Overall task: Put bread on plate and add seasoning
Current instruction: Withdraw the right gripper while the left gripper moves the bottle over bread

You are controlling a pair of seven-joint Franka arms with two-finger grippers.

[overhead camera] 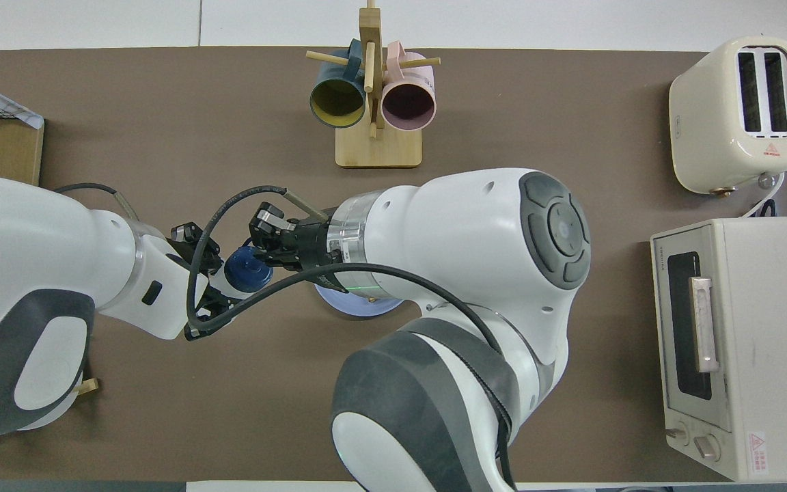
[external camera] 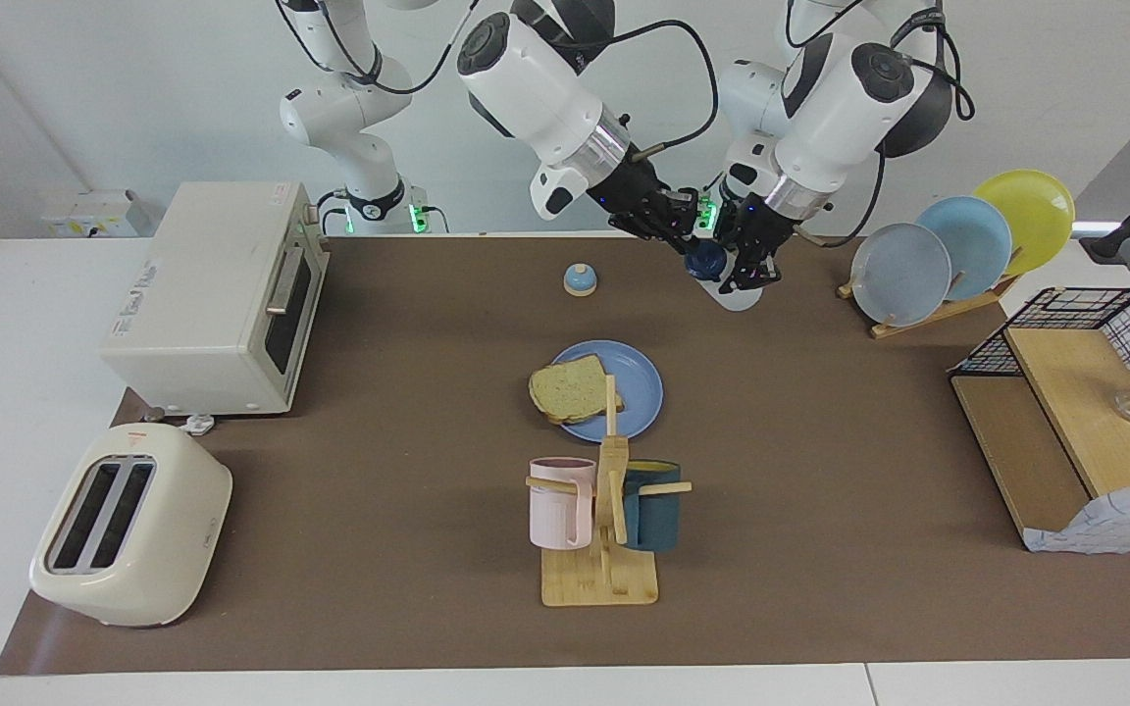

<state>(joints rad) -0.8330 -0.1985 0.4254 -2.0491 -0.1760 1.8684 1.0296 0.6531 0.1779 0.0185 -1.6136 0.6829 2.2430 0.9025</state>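
The bread (external camera: 568,390) already lies on the plate (external camera: 639,387) mid-bench, so only the seasoning is left. The seasoning bottle (external camera: 727,277) is near the robots' edge, gripped by the left gripper (external camera: 749,267); the right gripper (external camera: 680,230) meets its cap, grip unclear.

Glossy white arm casings, dark grey joint caps, black cables, black claws.

Bright, even light; soft shadows; sharp focus.
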